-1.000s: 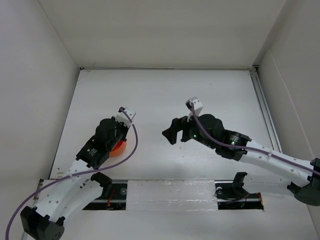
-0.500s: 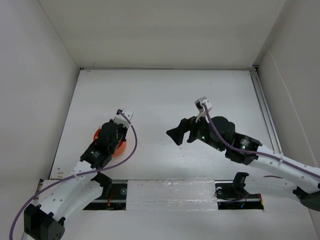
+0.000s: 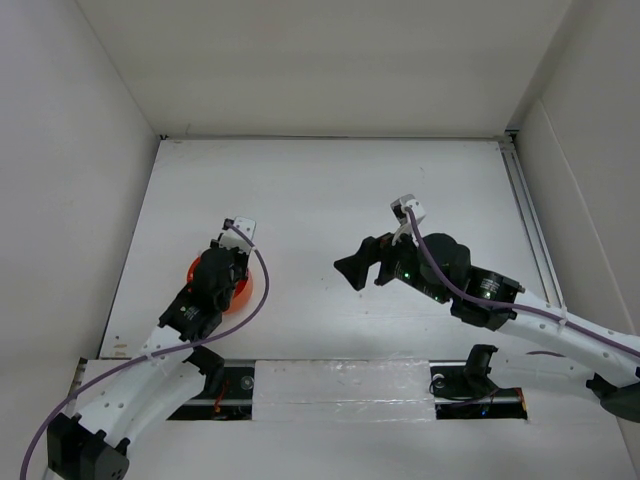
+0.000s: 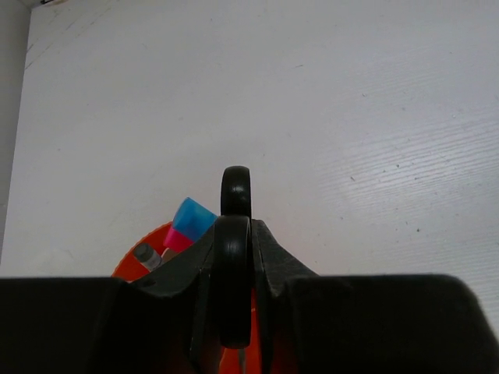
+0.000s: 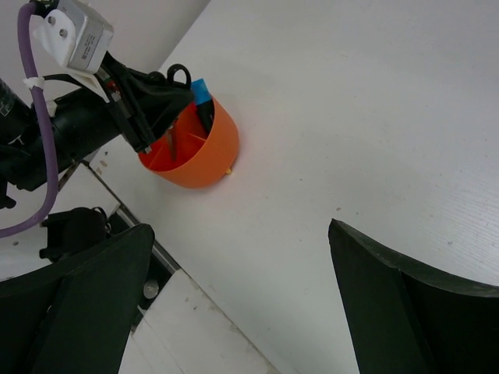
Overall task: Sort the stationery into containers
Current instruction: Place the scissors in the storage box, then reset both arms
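Note:
The orange cup point(image 3: 243, 293) stands at the near left, mostly under my left gripper point(image 3: 218, 280). In the left wrist view my left gripper point(image 4: 234, 312) is shut on the black-handled scissors point(image 4: 235, 195), whose ring handles stand up between the jaws over the cup point(image 4: 144, 238). A blue-capped marker point(image 4: 194, 217), a pink cap point(image 4: 177, 240) and a grey pen end point(image 4: 144, 253) stick up from the cup. The right wrist view shows the cup point(image 5: 199, 156), the scissors handle point(image 5: 178, 75) and a blade point(image 5: 170, 144) inside the cup. My right gripper point(image 3: 350, 268) is open and empty, mid-table.
White walls close in the table on the left, back and right. A metal rail point(image 3: 528, 215) runs along the right edge. The arm bases and a white strip point(image 3: 340, 380) lie along the near edge.
My left gripper has shifted a little left, uncovering more of the cup's rim. My right gripper moved a little right and up, then stayed almost still.

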Motion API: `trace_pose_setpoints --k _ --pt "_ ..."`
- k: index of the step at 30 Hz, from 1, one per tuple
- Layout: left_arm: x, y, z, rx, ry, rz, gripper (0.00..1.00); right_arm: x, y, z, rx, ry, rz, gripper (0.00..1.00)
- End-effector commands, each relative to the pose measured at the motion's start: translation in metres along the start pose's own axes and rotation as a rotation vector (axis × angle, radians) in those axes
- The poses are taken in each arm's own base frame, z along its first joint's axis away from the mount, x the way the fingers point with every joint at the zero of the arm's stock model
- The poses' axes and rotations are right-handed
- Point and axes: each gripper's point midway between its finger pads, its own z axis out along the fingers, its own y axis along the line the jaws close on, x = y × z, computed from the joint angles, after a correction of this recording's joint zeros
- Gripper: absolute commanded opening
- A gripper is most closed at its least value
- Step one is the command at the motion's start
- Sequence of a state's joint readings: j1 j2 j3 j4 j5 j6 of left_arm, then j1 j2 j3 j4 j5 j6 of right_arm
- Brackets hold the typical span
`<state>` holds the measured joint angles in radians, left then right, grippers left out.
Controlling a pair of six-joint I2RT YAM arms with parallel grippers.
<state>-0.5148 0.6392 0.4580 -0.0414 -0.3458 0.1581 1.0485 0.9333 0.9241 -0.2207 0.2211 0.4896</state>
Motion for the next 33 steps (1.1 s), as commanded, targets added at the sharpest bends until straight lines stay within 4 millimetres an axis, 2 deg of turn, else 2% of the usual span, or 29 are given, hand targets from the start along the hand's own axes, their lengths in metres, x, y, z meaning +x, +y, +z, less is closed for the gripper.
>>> trace_pose_setpoints --k 1,6,7,13,15,16,17,18,19,20,26,28,30,33 --pt "-0.011 0.007 0.001 -0.037 -0.049 -0.035 0.14 -0.018 0.004 -0.005 -0.003 -0.058 0.001 1.0" --pt "-0.011 0.01 0.0 -0.055 -0.047 -0.035 0.19 -0.02 0.0 -0.006 0.024 -0.059 -0.002 1.0" --pt "-0.01 0.012 0.0 -0.071 -0.045 -0.045 0.25 -0.02 -0.001 -0.009 0.024 -0.059 -0.002 1.0" --pt "-0.02 0.012 -0.006 -0.055 -0.09 -0.072 0.4 -0.025 0.0 -0.009 0.028 -0.071 0.001 1.0" --pt "-0.028 0.003 -0.011 0.012 -0.128 -0.071 0.46 -0.022 -0.001 -0.007 0.033 -0.062 -0.002 1.0" --pt "-0.037 0.001 -0.017 0.036 -0.168 -0.084 0.81 -0.022 -0.001 -0.007 0.033 -0.062 -0.002 1.0" --pt "-0.043 -0.001 -0.02 0.062 -0.2 -0.065 1.0 -0.023 0.0 -0.004 0.034 -0.06 -0.003 1.0" --pt "-0.052 -0.006 -0.026 0.1 -0.233 -0.07 1.0 -0.024 -0.002 -0.004 0.043 -0.064 -0.012 1.0" --pt "-0.062 -0.002 -0.033 0.096 -0.272 -0.083 1.0 -0.022 -0.002 -0.003 0.048 -0.054 -0.015 1.0" --pt "-0.063 -0.001 -0.035 0.095 -0.278 -0.085 1.0 -0.02 -0.005 0.0 0.061 -0.049 -0.018 1.0" --pt "-0.104 0.016 -0.069 0.085 -0.424 -0.172 1.0 -0.025 -0.013 -0.004 0.123 -0.042 -0.028 1.0" --pt "-0.113 0.026 -0.082 0.056 -0.464 -0.229 1.0 -0.029 -0.018 -0.012 0.15 -0.049 -0.03 1.0" --pt "-0.125 0.033 -0.099 0.063 -0.51 -0.34 1.0 -0.037 -0.021 -0.02 0.169 -0.064 -0.021 1.0" --pt "-0.133 0.045 -0.117 0.049 -0.53 -0.524 1.0 -0.046 -0.028 -0.04 0.209 -0.08 -0.007 1.0"
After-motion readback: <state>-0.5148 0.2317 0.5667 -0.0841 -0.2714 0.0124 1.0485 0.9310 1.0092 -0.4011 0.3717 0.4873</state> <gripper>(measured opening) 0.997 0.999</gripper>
